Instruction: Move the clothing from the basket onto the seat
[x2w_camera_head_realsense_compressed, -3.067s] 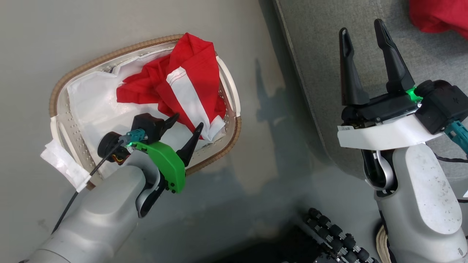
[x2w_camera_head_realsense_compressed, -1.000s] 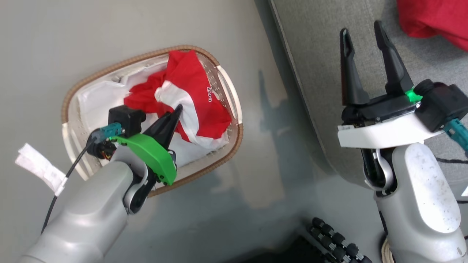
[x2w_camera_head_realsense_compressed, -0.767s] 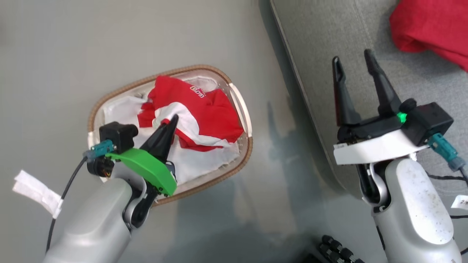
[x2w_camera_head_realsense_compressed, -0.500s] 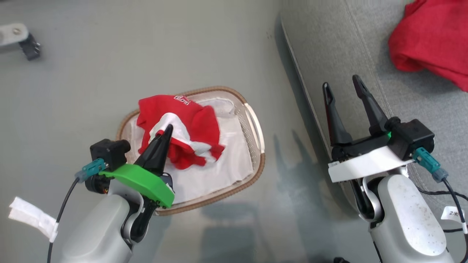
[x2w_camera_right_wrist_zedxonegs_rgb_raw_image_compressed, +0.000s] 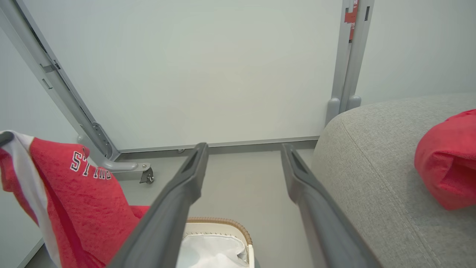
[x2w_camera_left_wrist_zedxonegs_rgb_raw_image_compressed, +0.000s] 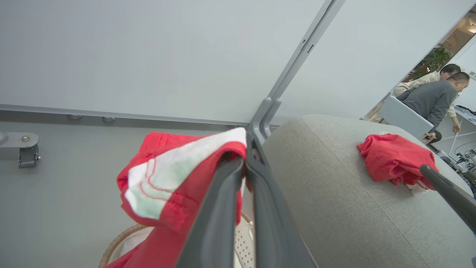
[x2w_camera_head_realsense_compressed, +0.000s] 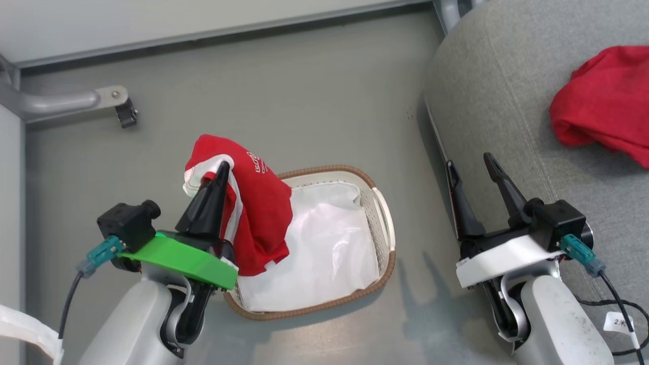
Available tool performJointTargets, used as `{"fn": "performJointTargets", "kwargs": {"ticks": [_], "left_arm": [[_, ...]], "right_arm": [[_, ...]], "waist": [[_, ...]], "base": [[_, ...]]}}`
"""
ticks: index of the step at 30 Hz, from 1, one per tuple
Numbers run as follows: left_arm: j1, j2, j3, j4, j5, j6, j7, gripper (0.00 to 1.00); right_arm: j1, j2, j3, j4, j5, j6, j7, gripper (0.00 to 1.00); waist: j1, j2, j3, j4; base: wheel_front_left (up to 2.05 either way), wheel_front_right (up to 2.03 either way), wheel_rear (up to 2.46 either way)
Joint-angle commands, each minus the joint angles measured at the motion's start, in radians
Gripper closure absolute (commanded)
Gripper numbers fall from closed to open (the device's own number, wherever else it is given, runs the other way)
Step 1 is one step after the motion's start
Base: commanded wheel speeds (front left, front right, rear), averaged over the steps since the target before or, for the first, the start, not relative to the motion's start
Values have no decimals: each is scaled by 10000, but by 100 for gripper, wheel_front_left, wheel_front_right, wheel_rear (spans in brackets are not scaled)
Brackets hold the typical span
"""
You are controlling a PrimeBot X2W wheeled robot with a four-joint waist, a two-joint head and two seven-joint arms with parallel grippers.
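My left gripper (x2w_camera_head_realsense_compressed: 221, 167) (x2w_camera_left_wrist_zedxonegs_rgb_raw_image_compressed: 243, 156) is shut on a red garment with white bands (x2w_camera_head_realsense_compressed: 256, 213) (x2w_camera_left_wrist_zedxonegs_rgb_raw_image_compressed: 171, 178) (x2w_camera_right_wrist_zedxonegs_rgb_raw_image_compressed: 85, 208), which hangs from it above the left end of the basket (x2w_camera_head_realsense_compressed: 381, 213) (x2w_camera_right_wrist_zedxonegs_rgb_raw_image_compressed: 223, 222). The cream basket with a brown woven rim sits on the floor and holds a plain white cloth (x2w_camera_head_realsense_compressed: 319, 253). A second red garment (x2w_camera_head_realsense_compressed: 606, 104) (x2w_camera_left_wrist_zedxonegs_rgb_raw_image_compressed: 394, 158) (x2w_camera_right_wrist_zedxonegs_rgb_raw_image_compressed: 448, 163) lies on the grey seat (x2w_camera_head_realsense_compressed: 507, 91) (x2w_camera_left_wrist_zedxonegs_rgb_raw_image_compressed: 334, 193) (x2w_camera_right_wrist_zedxonegs_rgb_raw_image_compressed: 372, 167) at the right. My right gripper (x2w_camera_head_realsense_compressed: 469, 165) (x2w_camera_right_wrist_zedxonegs_rgb_raw_image_compressed: 243, 156) stands open, its fingers over the seat's left edge, with nothing between them.
A grey partition wall runs along the back, with a metal foot and caster (x2w_camera_head_realsense_compressed: 121, 109) (x2w_camera_right_wrist_zedxonegs_rgb_raw_image_compressed: 147, 175) on the floor at the left. A partition post (x2w_camera_left_wrist_zedxonegs_rgb_raw_image_compressed: 267, 115) (x2w_camera_right_wrist_zedxonegs_rgb_raw_image_compressed: 347, 56) stands by the seat's far corner. People (x2w_camera_left_wrist_zedxonegs_rgb_raw_image_compressed: 435, 93) sit at a desk beyond the seat.
My left gripper closed on the red garment in the basket and lifted it out, leaving the white cloth behind. The head camera tilted up, shifting the whole picture. The right gripper stayed open.
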Motion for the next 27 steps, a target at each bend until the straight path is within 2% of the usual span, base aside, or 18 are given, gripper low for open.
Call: {"fn": "performJointTargets", "kwargs": {"ticks": [1, 12, 16, 24, 27], "left_arm": [[143, 37, 144, -164, 14, 20, -7, 100], [59, 38, 598, -1267, 392, 20, -7, 100], [-306, 14, 553, -1877, 196, 20, -7, 100], [-831, 188, 492, -2833, 319, 20, -7, 100], [-886, 128, 387, -2954, 361, 20, -7, 100]], "right_arm": [[188, -39, -4, 96, 47, -14, -1, 0], [729, -40, 267, 541, 44, -14, -1, 0], [861, -40, 328, 624, 26, -14, -1, 0], [887, -39, 826, 777, 134, -14, -1, 0], [653, -37, 1338, 660, 14, -14, -1, 0]], "waist": [[1, 0, -583, 270], [1, 0, -1322, 373], [1, 0, -1454, 438], [1, 0, -1652, 530], [1, 0, -1668, 578]], "base": [[0, 0, 0], [0, 0, 0], [0, 0, 0], [0, 0, 0], [0, 0, 0]]}}
